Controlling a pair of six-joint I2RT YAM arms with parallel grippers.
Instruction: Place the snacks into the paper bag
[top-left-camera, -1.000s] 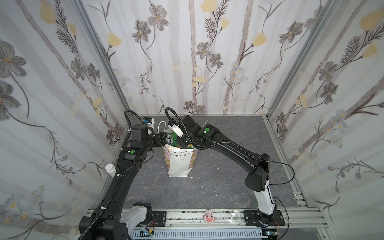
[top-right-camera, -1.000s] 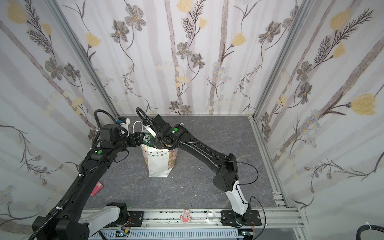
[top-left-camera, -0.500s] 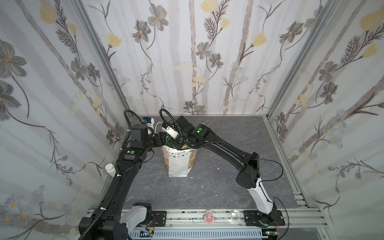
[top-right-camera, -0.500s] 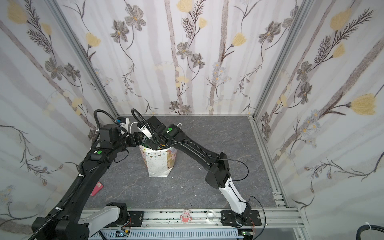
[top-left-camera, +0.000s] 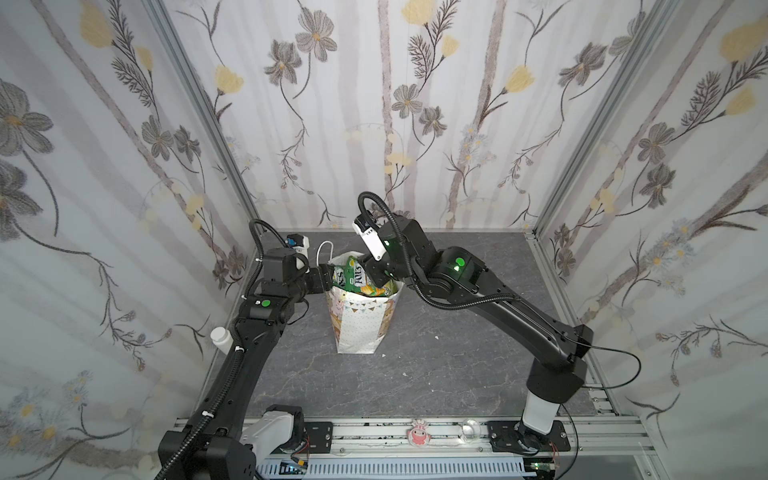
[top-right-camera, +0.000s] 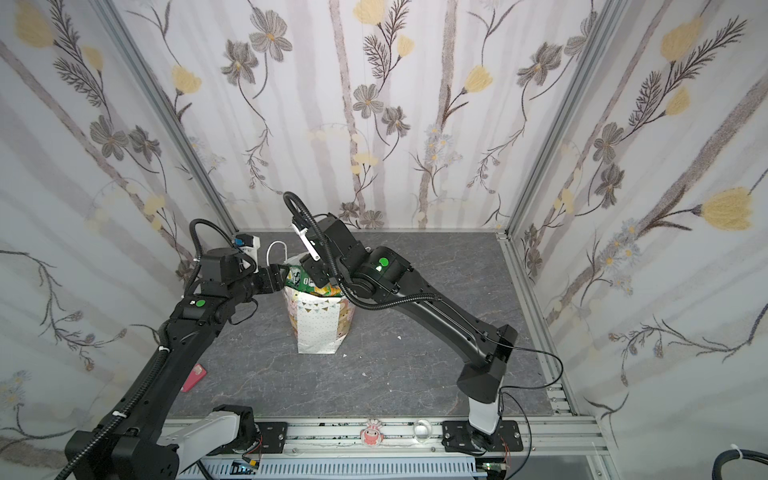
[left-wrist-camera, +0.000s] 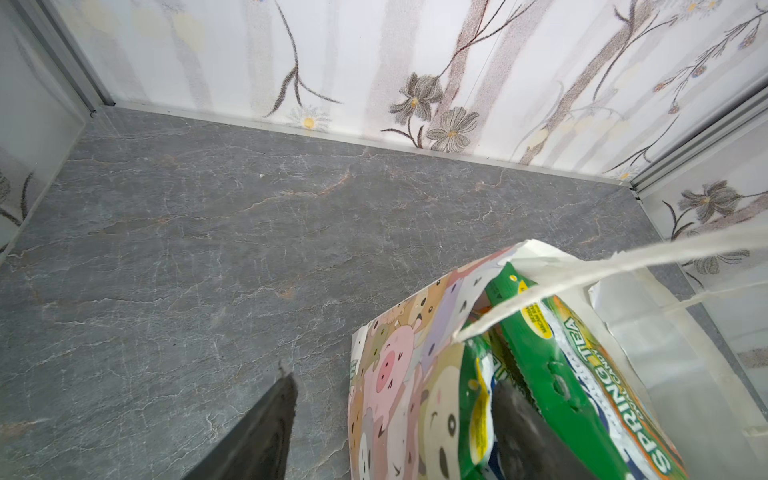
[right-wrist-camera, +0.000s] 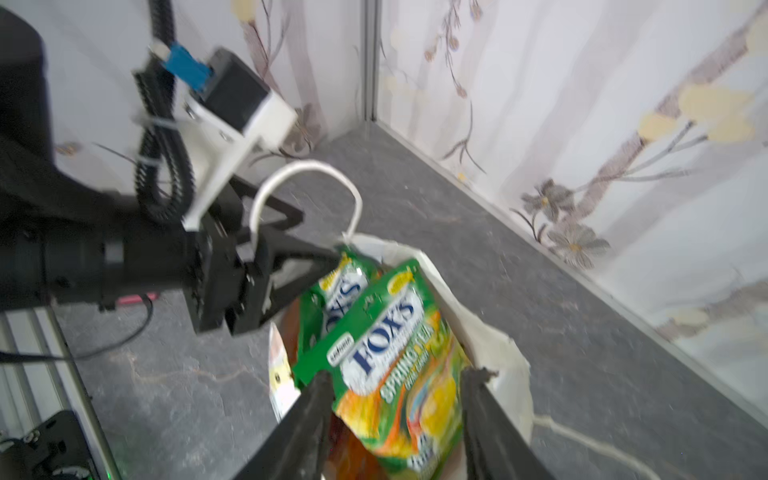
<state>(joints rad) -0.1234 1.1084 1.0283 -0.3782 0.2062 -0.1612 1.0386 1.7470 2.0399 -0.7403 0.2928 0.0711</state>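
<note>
The white paper bag (top-left-camera: 360, 328) (top-right-camera: 318, 328) stands upright mid-floor, its mouth stuffed with snacks. Topmost is a green and orange FOX'S packet (right-wrist-camera: 386, 332) (top-left-camera: 353, 279), with a second green FOX'S packet (right-wrist-camera: 340, 286) behind it. My right gripper (right-wrist-camera: 401, 374) (top-left-camera: 374, 272) hovers over the bag's mouth. It is open, its fingers either side of the top packet's lower end. My left gripper (left-wrist-camera: 395, 380) (top-left-camera: 328, 279) is open at the bag's left rim. One finger is inside against a green packet (left-wrist-camera: 582, 361), the other outside, clear of the cartoon-animal wall (left-wrist-camera: 399, 365).
A white cord handle (top-left-camera: 324, 253) arches up behind the left gripper. A white bottle (top-left-camera: 220, 338) sits by the left wall and a pink object (top-right-camera: 194, 377) lies on the floor beside the left arm. Patterned walls close in three sides; a metal rail (top-left-camera: 415, 428) runs along the front.
My right gripper has opened and risen from the bag's mouth, leaving the FOX'S packet sitting in the top of the bag. The left arm and bag have not moved.
</note>
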